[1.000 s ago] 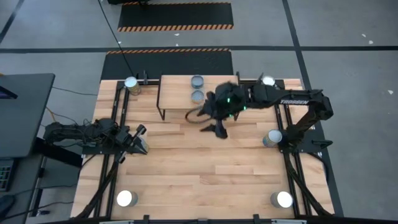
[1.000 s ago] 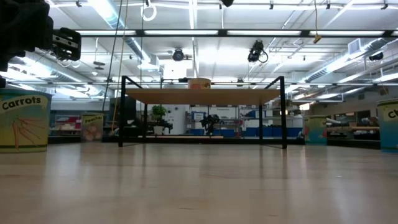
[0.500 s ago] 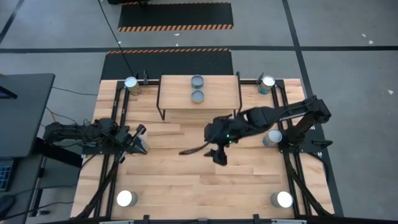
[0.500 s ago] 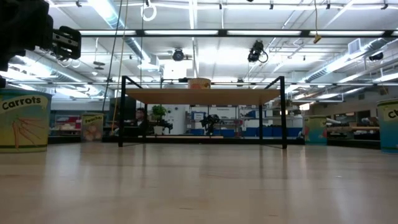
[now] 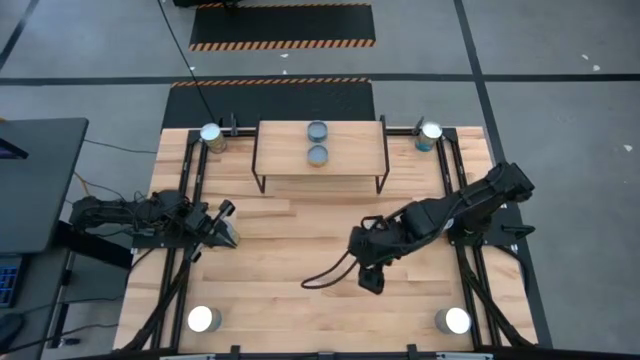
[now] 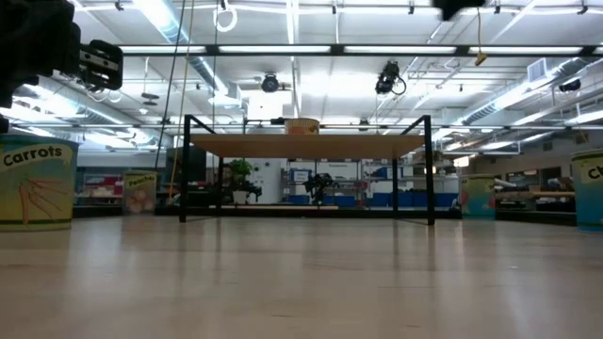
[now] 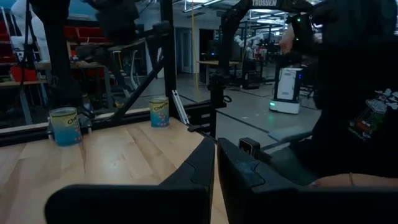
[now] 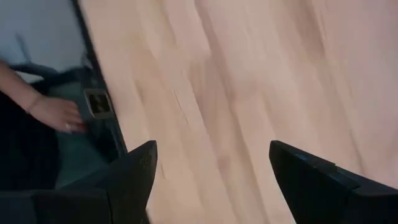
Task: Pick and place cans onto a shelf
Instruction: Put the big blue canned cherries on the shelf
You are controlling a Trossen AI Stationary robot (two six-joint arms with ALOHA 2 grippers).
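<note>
The right gripper (image 5: 371, 282) is hanging spread and empty over bare plank tabletop (image 5: 290, 260), the shelf (image 5: 320, 150) with two cans (image 5: 317, 131) lying beyond it. The left gripper (image 5: 228, 232) is resting pressed together at the table's side. A person's hand (image 8: 53, 114) is showing, cut off, past the edge.

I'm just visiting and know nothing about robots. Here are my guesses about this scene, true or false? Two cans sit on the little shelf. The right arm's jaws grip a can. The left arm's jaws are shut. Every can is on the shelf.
1. Two cans sit on the shelf. True.
2. The right gripper holds a can. False: its jaws are open and empty above bare table.
3. The left gripper has its jaws shut. True.
4. Every can is on the shelf. False: others stand at the table's corners, such as one near the front left.
</note>
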